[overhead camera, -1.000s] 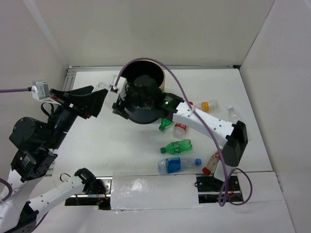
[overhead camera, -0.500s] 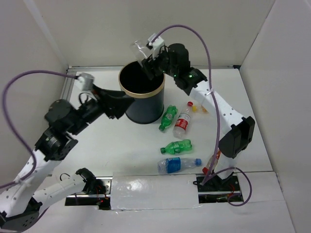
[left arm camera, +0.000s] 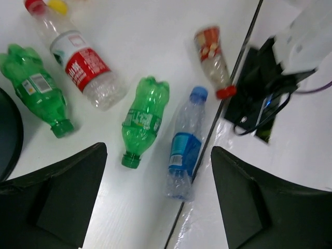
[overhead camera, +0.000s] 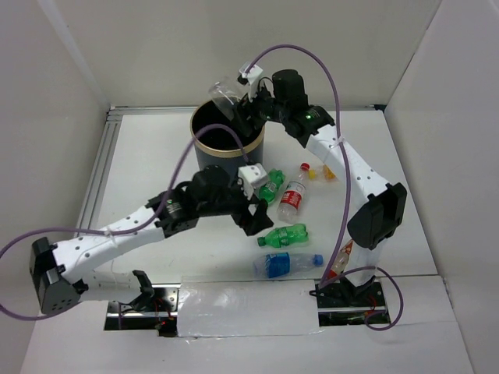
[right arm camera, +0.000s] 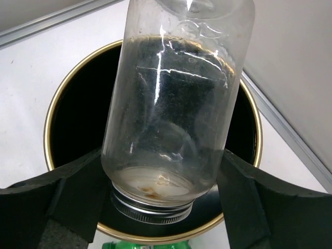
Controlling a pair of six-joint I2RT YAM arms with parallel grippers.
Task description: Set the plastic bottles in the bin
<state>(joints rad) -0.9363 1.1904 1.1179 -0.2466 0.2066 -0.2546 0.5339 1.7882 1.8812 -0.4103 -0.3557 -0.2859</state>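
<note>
The dark bin (overhead camera: pixel 204 145) with a gold rim stands at the back centre. My right gripper (overhead camera: pixel 236 105) is opening around a clear jar (overhead camera: pixel 221 91) with a silver screw lid, tilted above the bin's far rim. In the right wrist view the jar (right arm camera: pixel 171 98) hangs between the fingers over the bin's mouth (right arm camera: pixel 52 106). My left gripper (overhead camera: pixel 253 220) is open and empty above the table, in front of the bin. Below it lie a green bottle (left arm camera: pixel 143 119) and a blue-labelled bottle (left arm camera: pixel 184 149). Its jaws (left arm camera: pixel 158 151) hold nothing.
More bottles lie to the right of the bin: a green one (overhead camera: pixel 270 187), a red-white labelled one (overhead camera: pixel 290 199), a small yellow one (overhead camera: pixel 328 171) and a red-capped one (overhead camera: pixel 341 261) by the right arm's base. A taped strip (overhead camera: pixel 245 308) runs along the near edge.
My left arm has swung from the left of the bin to in front of it, over the bottles. My right gripper has moved the jar from the left of the bin to above its far rim.
</note>
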